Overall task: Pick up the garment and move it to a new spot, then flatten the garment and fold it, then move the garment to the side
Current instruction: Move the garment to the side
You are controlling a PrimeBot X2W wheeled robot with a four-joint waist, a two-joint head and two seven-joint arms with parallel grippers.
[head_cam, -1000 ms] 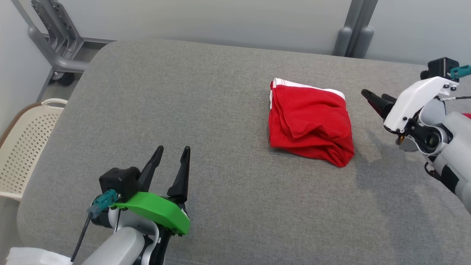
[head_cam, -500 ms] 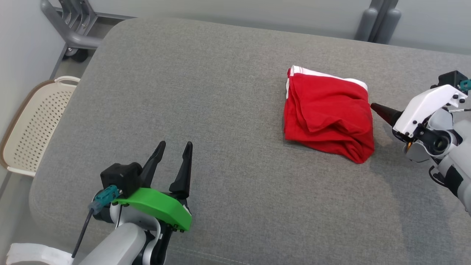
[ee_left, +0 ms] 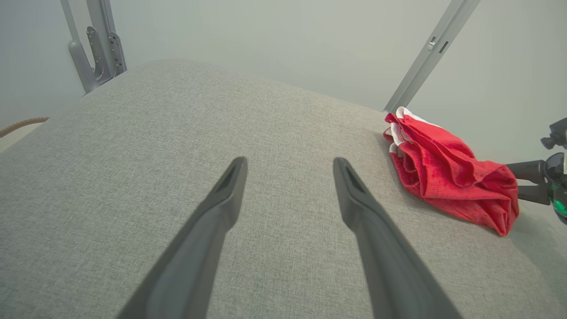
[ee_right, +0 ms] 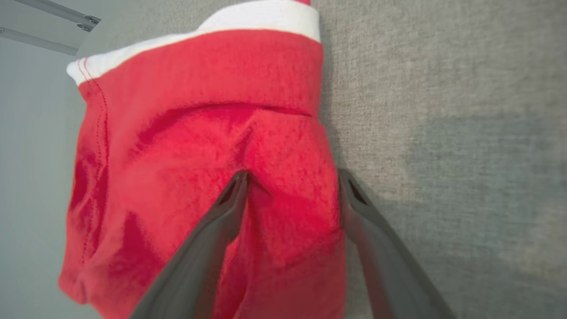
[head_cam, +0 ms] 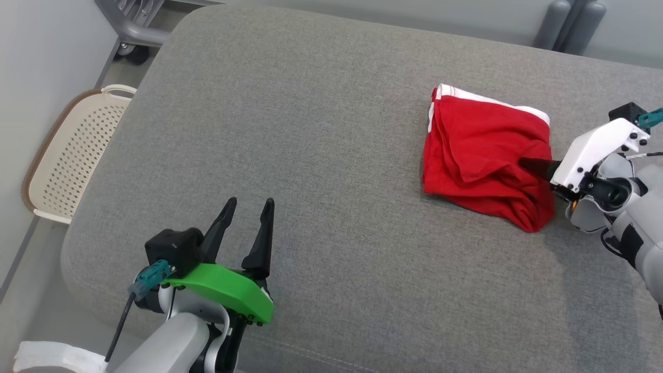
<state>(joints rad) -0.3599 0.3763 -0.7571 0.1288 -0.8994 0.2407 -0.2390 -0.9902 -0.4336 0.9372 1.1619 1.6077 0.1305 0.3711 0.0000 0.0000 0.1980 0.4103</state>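
A broad grey upholstered surface (head_cam: 331, 155) with rounded corners carries everything. Its left half and near side are bare fabric. Its far edge runs close to a pale wall, and its left edge drops to the floor.

The red garment (head_cam: 476, 155) lies in a rumpled, loosely folded heap on the right part of the surface, towards the far side. Its white waistband (head_cam: 481, 98) lies along the heap's far edge, away from the robot. The heap sits a little way in from the far edge.

The right gripper (head_cam: 524, 163) comes at the garment from the right, low over the surface. Its jaws are spread wide and straddle the heap's right-hand border. In the right wrist view one finger (ee_right: 212, 230) lies over red cloth, the other runs along the fabric's edge beside grey upholstery, and a fold sits between them, unpinched.

The left gripper (head_cam: 250, 201) hangs over the near left part of the surface with its fingers apart and nothing between them. It is well apart from the garment.

On the floor to the left stands a cream perforated basket (head_cam: 72, 150) with a brown rim. A grey metal frame on a castor (head_cam: 135, 40) stands past the far left corner, and grey posts (head_cam: 570, 26) rise behind the far right.
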